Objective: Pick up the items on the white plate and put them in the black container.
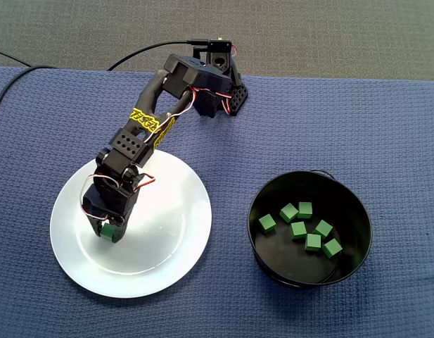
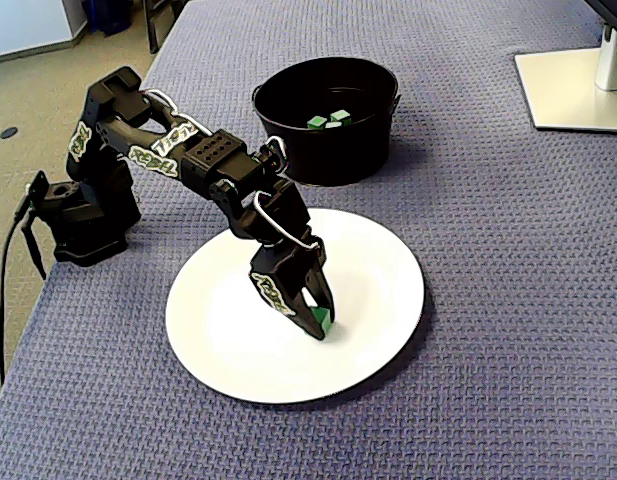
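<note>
A small green cube (image 1: 108, 231) (image 2: 319, 318) rests on the white plate (image 1: 171, 239) (image 2: 378, 270). The black arm reaches down over the plate, and its gripper (image 1: 107, 232) (image 2: 316, 322) has its fingers closed around the cube at plate level. The black container (image 1: 357, 243) (image 2: 288, 130) stands beside the plate, to the right in one fixed view and behind the plate in the other. Several green cubes (image 1: 299, 229) (image 2: 328, 120) lie on its floor. No other item shows on the plate.
Everything stands on a blue woven cloth (image 1: 308, 127) (image 2: 508, 330). The arm's base (image 1: 220, 91) (image 2: 83, 215) sits at the cloth's edge with a black cable (image 1: 139, 55) running off. A white monitor stand (image 2: 573, 85) occupies the far right corner.
</note>
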Robot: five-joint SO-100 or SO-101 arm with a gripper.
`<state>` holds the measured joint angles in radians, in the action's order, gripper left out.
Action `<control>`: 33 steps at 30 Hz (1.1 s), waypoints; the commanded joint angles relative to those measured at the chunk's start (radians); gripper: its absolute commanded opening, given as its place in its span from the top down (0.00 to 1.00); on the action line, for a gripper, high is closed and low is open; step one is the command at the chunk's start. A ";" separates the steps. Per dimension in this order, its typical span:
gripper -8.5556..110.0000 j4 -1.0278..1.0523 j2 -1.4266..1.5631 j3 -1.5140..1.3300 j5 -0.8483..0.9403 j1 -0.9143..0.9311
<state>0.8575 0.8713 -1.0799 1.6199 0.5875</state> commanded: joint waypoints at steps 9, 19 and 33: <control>0.93 0.325 0.448 0.403 -0.368 -0.002; 0.93 0.057 0.999 0.279 -0.578 -0.353; 0.93 -0.848 1.272 -0.862 -0.169 -0.920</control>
<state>0.1595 2.1031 -1.7395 1.4650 -0.2761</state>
